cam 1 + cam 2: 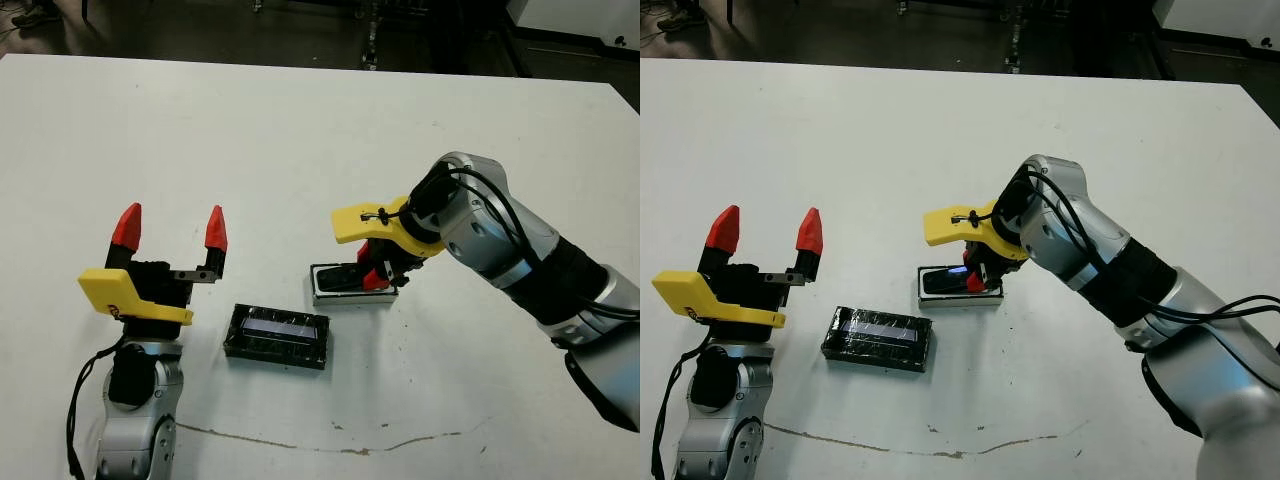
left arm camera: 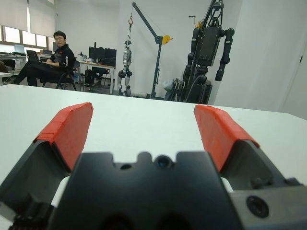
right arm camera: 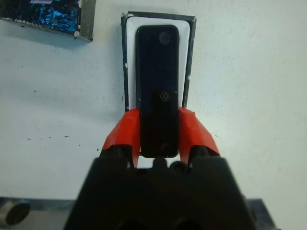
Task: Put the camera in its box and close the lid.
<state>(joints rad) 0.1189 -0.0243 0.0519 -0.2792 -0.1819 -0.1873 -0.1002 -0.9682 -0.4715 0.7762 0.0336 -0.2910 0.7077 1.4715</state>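
1. The step in hand looks like seating the camera (image 3: 157,86), a slim glossy black bar with rounded ends. The right gripper (image 3: 158,134) has its red-tipped fingers clamped on one end of the bar, which lies lengthwise over the box (image 3: 188,57), a small shallow white-walled tray near the middle of the white table (image 1: 300,130).
2. The next move, as I judge it, calls for lowering the bar flat into the tray, letting go and drawing the fingers clear without dragging it out. After that comes the lid (image 1: 277,335), a flat glossy black rectangular cover with a pale strip, lying just beside the box toward the table's left and near edge.
3. The left gripper (image 1: 170,235) hangs raised near the lid with its fingers spread wide and empty.
4. Hard to make out:
   - whether the camera already rests on the tray floor or sits tilted, since the right gripper covers its held end;
   - the tray's near wall, hidden under the fingers.
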